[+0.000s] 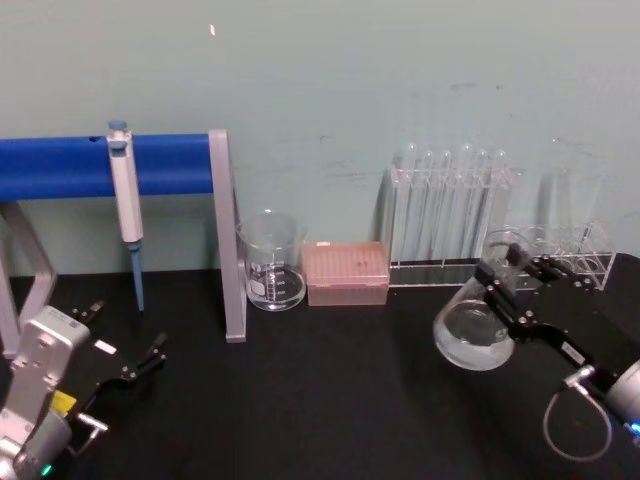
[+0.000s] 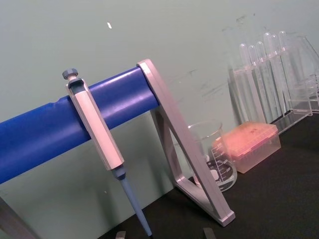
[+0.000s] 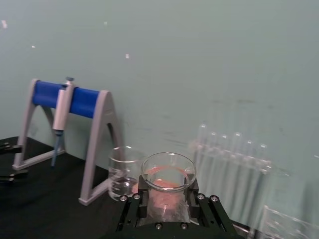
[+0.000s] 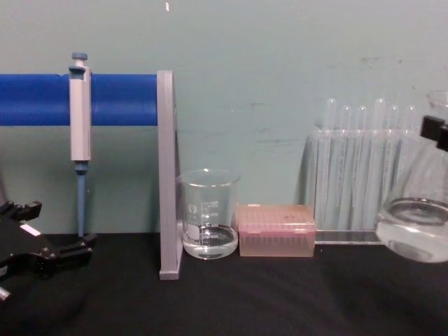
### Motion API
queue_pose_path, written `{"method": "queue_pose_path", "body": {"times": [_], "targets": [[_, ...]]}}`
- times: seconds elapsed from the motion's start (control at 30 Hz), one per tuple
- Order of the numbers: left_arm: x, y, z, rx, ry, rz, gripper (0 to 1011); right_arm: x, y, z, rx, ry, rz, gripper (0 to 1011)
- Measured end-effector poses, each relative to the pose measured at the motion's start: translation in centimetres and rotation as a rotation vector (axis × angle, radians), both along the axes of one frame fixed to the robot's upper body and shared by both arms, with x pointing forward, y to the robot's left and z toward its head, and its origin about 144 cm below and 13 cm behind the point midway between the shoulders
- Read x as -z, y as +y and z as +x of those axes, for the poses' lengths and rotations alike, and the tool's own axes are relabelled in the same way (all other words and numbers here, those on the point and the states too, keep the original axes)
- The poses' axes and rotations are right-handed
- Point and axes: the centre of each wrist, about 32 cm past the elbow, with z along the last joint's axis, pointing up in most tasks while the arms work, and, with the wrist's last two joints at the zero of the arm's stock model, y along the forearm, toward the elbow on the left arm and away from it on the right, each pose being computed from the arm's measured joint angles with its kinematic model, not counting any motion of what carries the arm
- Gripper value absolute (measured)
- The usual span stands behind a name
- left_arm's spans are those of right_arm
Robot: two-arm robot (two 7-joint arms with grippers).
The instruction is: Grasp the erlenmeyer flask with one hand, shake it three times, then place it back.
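The right pincer (image 1: 512, 268) is clamped on the neck of the flask (image 1: 472, 335), which is held tilted. The glass is judged fragile and slippery. The left pincer (image 1: 128, 335) is parked open.

The erlenmeyer flask (image 1: 475, 335) is right of the tip box (image 1: 346, 272) and beaker (image 1: 271, 262).

The table's (image 1: 330, 400) front middle is open. Along the back edge the stand (image 1: 225, 240), beaker (image 1: 271, 262), tip box (image 1: 346, 272) and tube rack (image 1: 450, 215) sit close together. The right gripper (image 1: 506, 270), clamping the tilted flask (image 1: 475, 335), hangs before the rack; the left gripper (image 1: 128, 332) fills the front-left corner.
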Motion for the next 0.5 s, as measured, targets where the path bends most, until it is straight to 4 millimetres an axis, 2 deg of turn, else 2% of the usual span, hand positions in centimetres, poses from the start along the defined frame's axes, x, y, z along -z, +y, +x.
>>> {"method": "queue_pose_path", "body": {"times": [0.2,0.5], "targets": [[0.0,0.0,0.0,0.0,0.0,0.0,1001,0.12,-0.74,-0.38,0.041,0.007,0.009,449],[0.0,0.0,0.0,0.0,0.0,0.0,1001,0.06,-0.55,-0.13,0.03,0.01,0.01,449]]}}
